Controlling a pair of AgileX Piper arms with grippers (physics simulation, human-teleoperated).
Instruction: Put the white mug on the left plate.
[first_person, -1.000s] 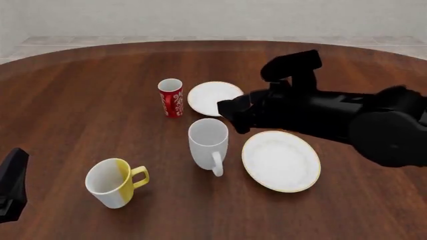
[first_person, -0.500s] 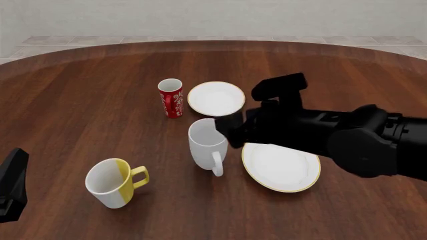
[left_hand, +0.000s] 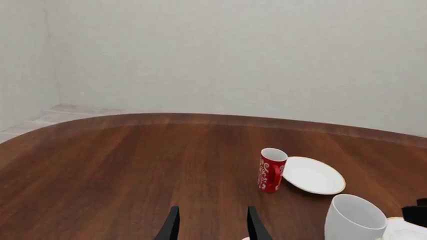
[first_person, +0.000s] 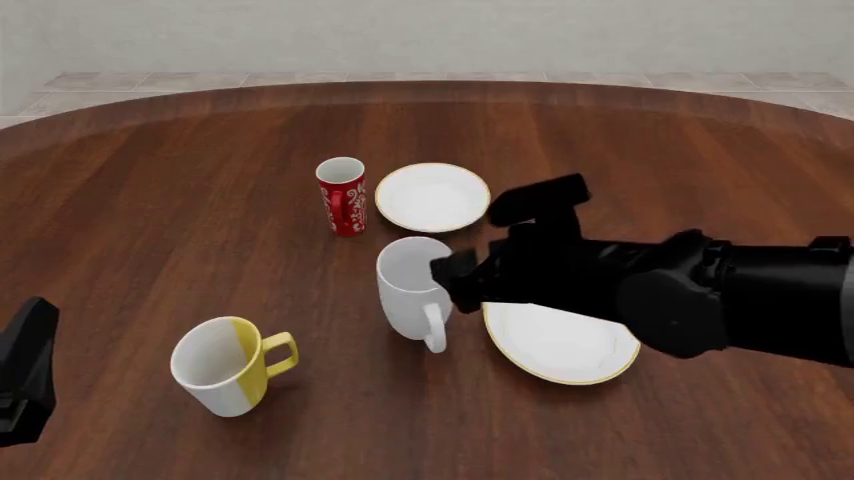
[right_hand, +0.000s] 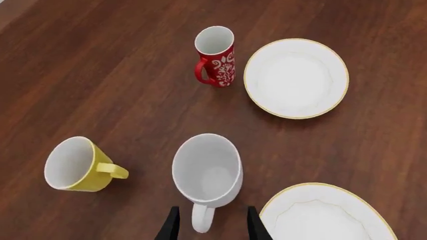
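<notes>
We are in the approach step: our right gripper (first_person: 451, 275) hangs just above and beside the white mug (first_person: 416, 283), its fingers (right_hand: 171, 226) spread apart with nothing between them, the mug's loop handle (right_hand: 201, 220) lying in line with the gap. The mug stands upright on the wooden table (first_person: 160, 200), between the red patterned cup (first_person: 342, 195) and the larger gold-rimmed plate (first_person: 561, 342), which sits just beside it. The left plate (first_person: 433, 196), the smaller one, lies further from us, next to the red cup and bare. The yellow-and-white mug (first_person: 227, 364) rests well apart, nearer us on the left.

Our left gripper (left_hand: 211, 227) idles low at the table's near left, fingers parted and empty.

We judge that nothing is grasped yet. The next move calls for lowering the right gripper over the handle or rim, closing firmly, lifting clear, then carrying the mug away from us past the red cup without knocking it.
</notes>
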